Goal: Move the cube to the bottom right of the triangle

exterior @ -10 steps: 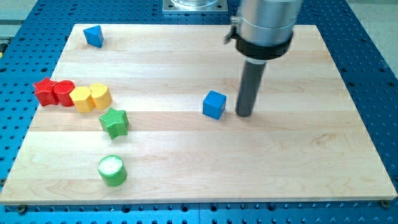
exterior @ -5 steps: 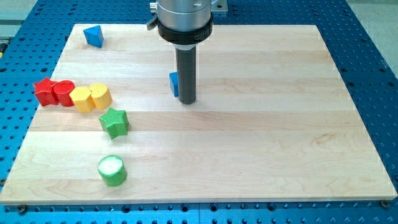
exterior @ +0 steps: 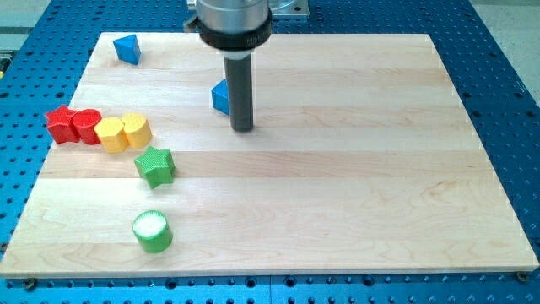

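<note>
While no writing shows, my tip [exterior: 243,128] touching blue cube [exterior: 220,97], blue triangle [exterior: 127,49] upper-left.

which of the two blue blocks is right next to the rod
The blue cube, partly hidden behind my tip near the board's middle top. The blue triangle sits far off at the view's top left.

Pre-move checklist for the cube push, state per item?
1. My tip visible, on the board: ok.
2. Tip against blue cube, at its lower right: ok; the rod hides part of the cube, so exact contact cannot tell.
3. Cube at bottom right of blue triangle: ok.
4. Path from cube toward triangle free of blocks: ok.
5. Red, yellow blocks and green star away from the path: ok.
</note>
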Robot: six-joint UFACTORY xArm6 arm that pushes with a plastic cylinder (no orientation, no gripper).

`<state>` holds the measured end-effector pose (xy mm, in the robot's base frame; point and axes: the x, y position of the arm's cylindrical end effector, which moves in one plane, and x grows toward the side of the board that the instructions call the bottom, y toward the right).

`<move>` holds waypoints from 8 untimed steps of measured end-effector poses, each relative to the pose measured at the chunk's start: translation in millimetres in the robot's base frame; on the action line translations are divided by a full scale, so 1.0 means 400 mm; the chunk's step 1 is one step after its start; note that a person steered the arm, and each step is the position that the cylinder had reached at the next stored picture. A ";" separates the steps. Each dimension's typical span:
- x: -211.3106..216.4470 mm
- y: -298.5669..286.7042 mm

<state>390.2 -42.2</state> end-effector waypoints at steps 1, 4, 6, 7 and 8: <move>-0.096 -0.096; -0.190 -0.148; -0.285 -0.189; -0.285 -0.290; -0.285 -0.335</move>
